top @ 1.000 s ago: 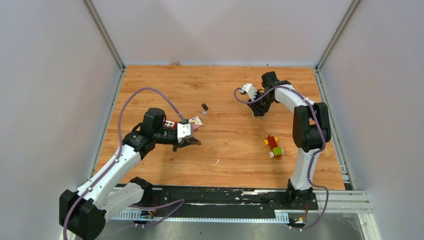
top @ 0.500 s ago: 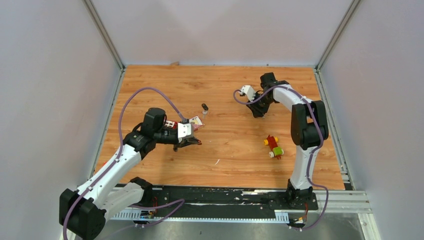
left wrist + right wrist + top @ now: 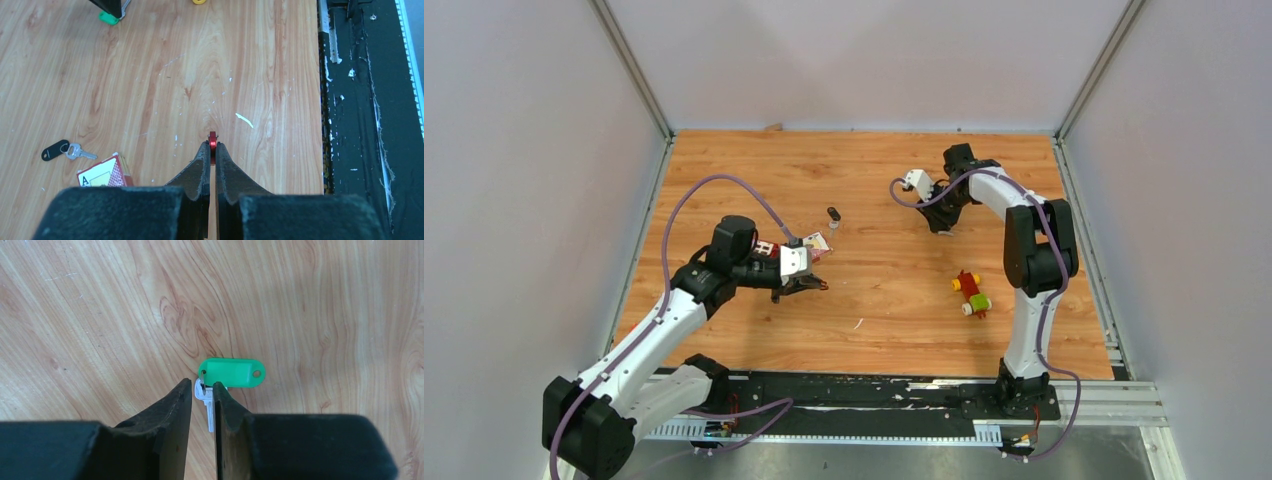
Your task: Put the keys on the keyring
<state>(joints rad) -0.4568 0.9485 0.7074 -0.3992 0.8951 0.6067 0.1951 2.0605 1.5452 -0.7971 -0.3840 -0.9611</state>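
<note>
The top camera looks down from high behind the arms [image 3: 664,320], far enough to take in the whole table [image 3: 904,330]. The left wrist camera looks steeply down past its fingers [image 3: 200,170], fairly near, the table's near edge at its right; it shares the keyring [image 3: 212,141], black key [image 3: 55,150] and box [image 3: 102,175] with the top view. The right wrist camera faces straight down, very near, on the green key [image 3: 230,373], which the left wrist view catches top left

Wood-grain worktop [image 3: 884,200], flecked with pale scuffs. Red, yellow and green toy block cluster [image 3: 971,293] lying right of centre. Red card box [image 3: 105,173] with white face at left, tilted. Small white scrap [image 3: 244,119] near black front strip [image 3: 360,125].
</note>
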